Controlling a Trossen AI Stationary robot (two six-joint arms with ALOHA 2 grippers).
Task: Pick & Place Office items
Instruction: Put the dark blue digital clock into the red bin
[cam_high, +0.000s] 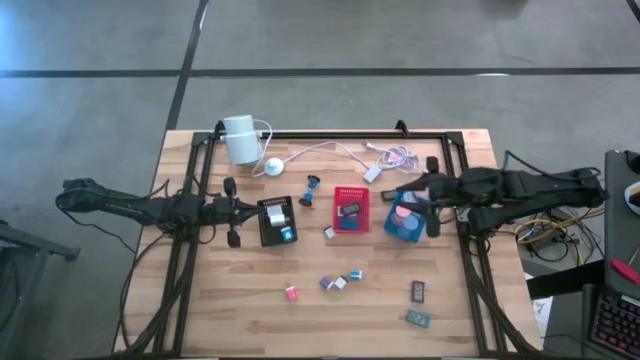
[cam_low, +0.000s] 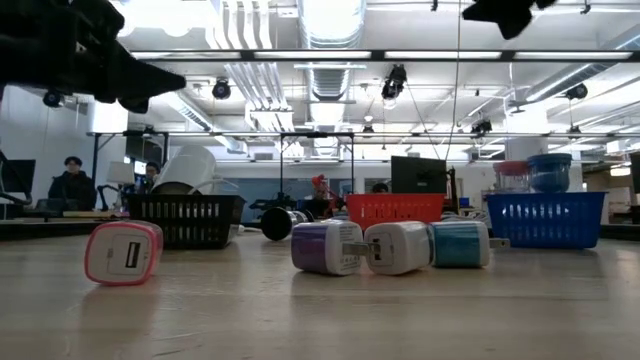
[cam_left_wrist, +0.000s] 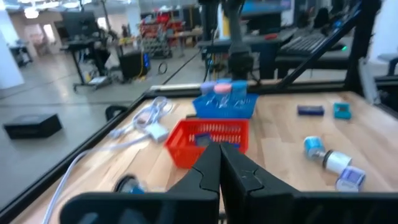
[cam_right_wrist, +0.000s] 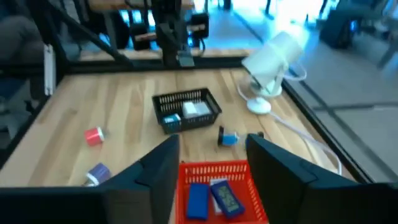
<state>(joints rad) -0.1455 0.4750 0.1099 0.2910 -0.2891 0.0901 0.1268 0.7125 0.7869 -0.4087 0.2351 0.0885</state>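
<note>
Three mesh plastic trays sit mid-table on the pale wood-plank top (cam_high: 250, 320): black tray (cam_high: 276, 221), red tray (cam_high: 351, 209), blue tray (cam_high: 405, 219). Left gripper (cam_high: 232, 212) hangs at black tray's 9 o'clock edge, fingers pressed together, nothing held. Right gripper (cam_right_wrist: 211, 163) hovers by blue tray's 12 o'clock rim, fingers apart, nothing between them; red tray w/ a blue block (cam_right_wrist: 197, 200) & a white piece below it in its wrist view.

Loose items toward 6 o'clock of table: pink-rimmed rounded block (cam_low: 123, 252) alone; purple block (cam_low: 324, 247), white block (cam_low: 397, 247) & teal block (cam_low: 460, 243) clustered, touching. Two flat rectangular items, one dark & one teal, toward 5 o'clock. Smooth white cylinder device (cam_high: 240, 139) w/ white cable (cam_high: 340, 150) at 11–12 o'clock.
</note>
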